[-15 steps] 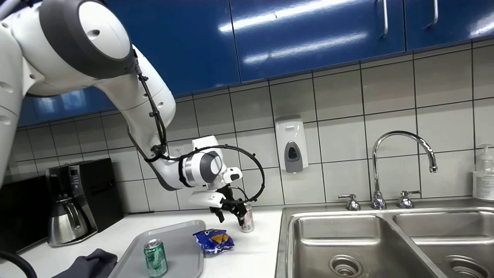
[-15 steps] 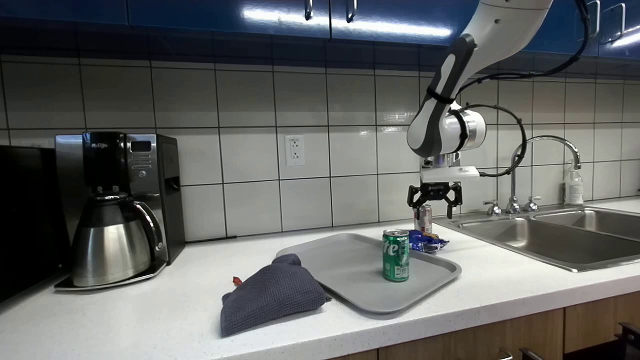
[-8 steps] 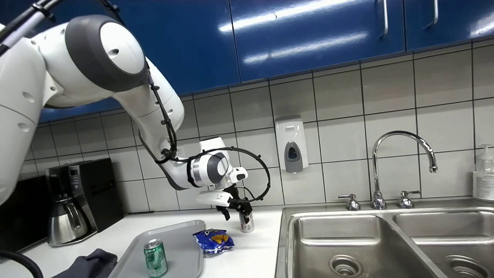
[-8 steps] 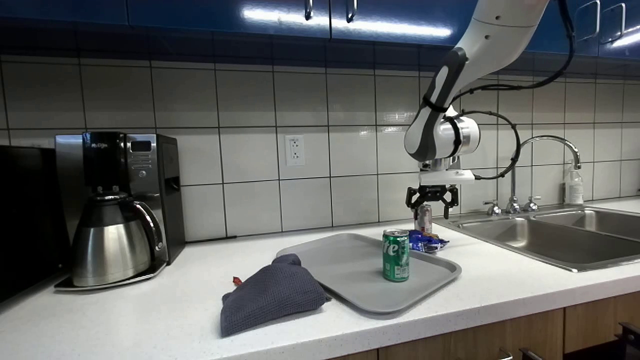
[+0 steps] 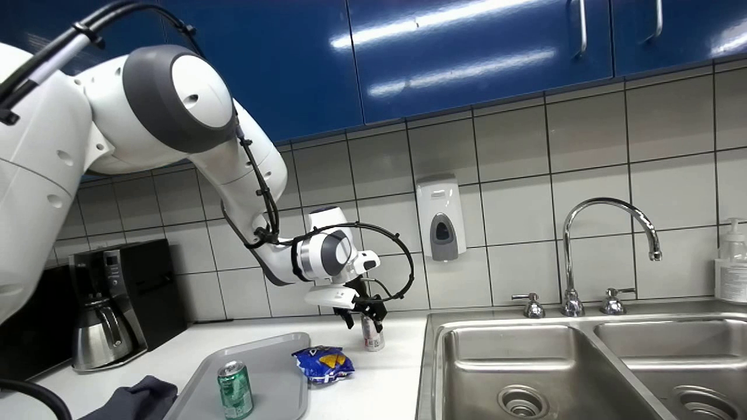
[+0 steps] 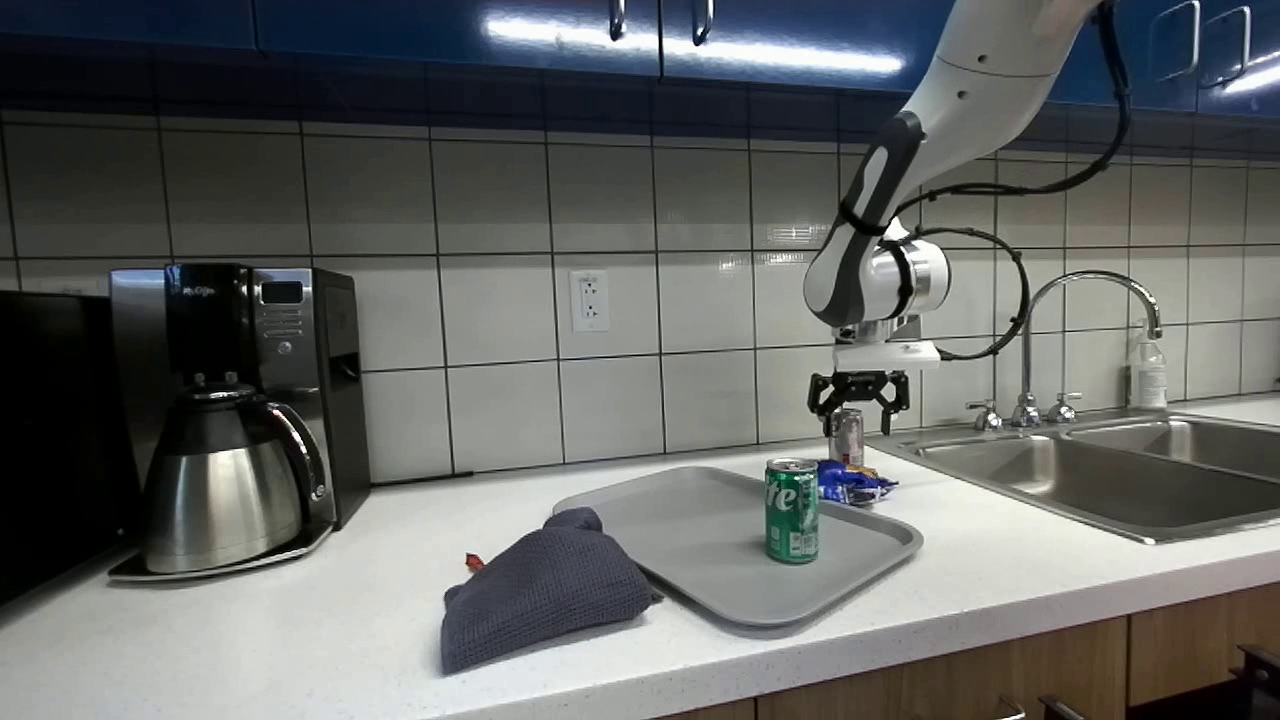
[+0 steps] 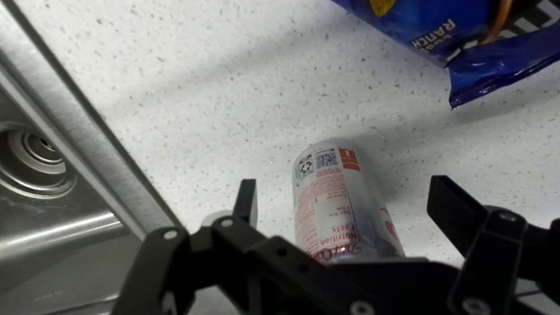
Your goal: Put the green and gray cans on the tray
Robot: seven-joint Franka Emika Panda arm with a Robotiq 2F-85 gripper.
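The pincer [image 7: 343,192], its jaws spread wide, hangs near the back edge of the tabletop [image 6: 300,620]. In the wrist view the gray can [image 7: 326,197] shows between the jaws, apart from both; it stands upright on the tabletop near the sink [image 5: 502,373]. The green can [image 6: 792,525] stands on the tray [image 6: 680,530], toward its front edge. A blue packet [image 5: 324,364] lies between gray can and tray; a dark cloth [image 6: 545,600] lies just beside the tray.
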